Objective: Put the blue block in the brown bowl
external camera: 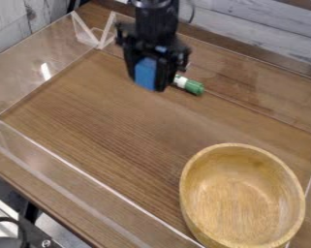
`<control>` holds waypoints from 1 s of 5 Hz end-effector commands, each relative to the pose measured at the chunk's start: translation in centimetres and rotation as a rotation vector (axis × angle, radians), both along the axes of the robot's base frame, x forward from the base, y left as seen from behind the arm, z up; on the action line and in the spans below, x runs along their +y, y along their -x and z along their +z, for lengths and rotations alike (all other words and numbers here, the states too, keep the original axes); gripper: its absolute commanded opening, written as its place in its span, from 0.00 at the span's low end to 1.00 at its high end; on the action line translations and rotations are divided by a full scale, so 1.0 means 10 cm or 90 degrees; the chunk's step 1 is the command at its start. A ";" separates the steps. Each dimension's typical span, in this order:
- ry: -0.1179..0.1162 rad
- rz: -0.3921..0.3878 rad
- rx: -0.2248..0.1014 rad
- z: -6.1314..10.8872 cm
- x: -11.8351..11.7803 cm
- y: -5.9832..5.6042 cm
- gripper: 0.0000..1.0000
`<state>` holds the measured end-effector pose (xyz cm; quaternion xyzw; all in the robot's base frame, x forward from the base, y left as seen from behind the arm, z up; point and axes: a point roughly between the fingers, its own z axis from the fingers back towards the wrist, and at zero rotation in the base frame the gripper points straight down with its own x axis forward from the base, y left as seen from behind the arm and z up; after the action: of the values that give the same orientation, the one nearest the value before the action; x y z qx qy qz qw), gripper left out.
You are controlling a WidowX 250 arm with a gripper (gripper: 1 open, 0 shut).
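A single black gripper (150, 77), pointing straight down, is clamped on the one blue block (147, 73), which sits upright between its fingers, clear of the wooden worktop (106, 126). Just beside the gripper at about four o'clock lies one green-and-white marker pen (186, 85), flat on the wood and partly hidden behind the fingers. One brown bowl (243, 196) stands well apart at five o'clock from the gripper, near the lower right corner, holding nothing. Between block and bowl the wood grain runs open and bare. Clear plastic walls (28, 58) fence the worktop along its left, near and far edges, leaving a broad free stretch to the gripper's seven o'clock as well. The arm rises out of view at twelve o'clock.
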<state>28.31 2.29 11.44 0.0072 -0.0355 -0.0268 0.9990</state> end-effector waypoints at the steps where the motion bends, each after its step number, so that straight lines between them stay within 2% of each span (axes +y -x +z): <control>1: -0.010 0.002 -0.057 0.40 -0.13 0.05 0.00; 2: -0.008 -0.017 -0.068 0.51 -0.32 0.22 0.00; 4: 0.009 -0.041 -0.060 0.49 -0.78 0.61 0.00; 5: 0.016 -0.051 -0.055 0.47 -1.02 0.77 0.00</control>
<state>20.29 -7.92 15.13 -0.0014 -0.0587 -0.0707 0.9958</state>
